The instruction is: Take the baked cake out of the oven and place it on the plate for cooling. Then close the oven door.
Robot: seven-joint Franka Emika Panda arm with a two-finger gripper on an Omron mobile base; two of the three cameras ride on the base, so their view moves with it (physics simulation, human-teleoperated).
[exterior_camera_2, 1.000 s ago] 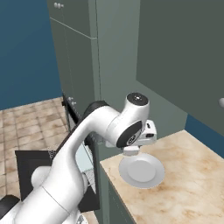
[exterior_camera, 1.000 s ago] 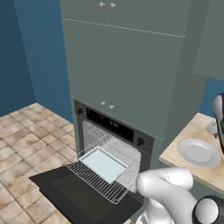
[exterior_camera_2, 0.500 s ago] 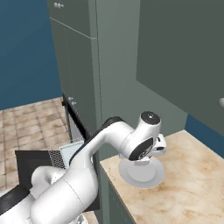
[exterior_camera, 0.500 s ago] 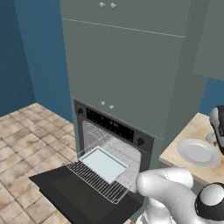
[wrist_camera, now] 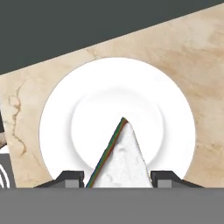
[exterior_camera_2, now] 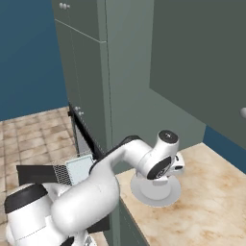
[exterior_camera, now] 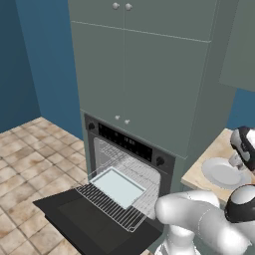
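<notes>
In the hand view the baked cake (wrist_camera: 122, 162), a white wedge with a dark layered side, sits between my gripper's (wrist_camera: 117, 178) two tips, which are shut on it. The wedge hangs over the middle of the round white plate (wrist_camera: 61, 113), whether it touches I cannot tell. The plate (exterior_camera: 221, 174) lies on the beige counter to the right of the oven (exterior_camera: 132, 144), under my hand (exterior_camera: 243, 149). The oven door (exterior_camera: 94, 226) hangs open and flat, with a wire rack pulled out over it. In the right base view my wrist (exterior_camera_2: 163, 161) covers part of the plate (exterior_camera_2: 156, 191).
A pale blue-white tray (exterior_camera: 118, 186) rests on the pulled-out rack (exterior_camera: 107, 206). Tall grey-green cabinets (exterior_camera: 144, 74) rise above the oven, and a wall cabinet (exterior_camera_2: 202, 62) overhangs the counter (exterior_camera_2: 206, 211). Tiled floor (exterior_camera: 30, 159) lies to the left.
My arm has swung further right, from the plate's near edge to above its middle, with the cake still in the gripper. Oven, door and tray have not moved.
</notes>
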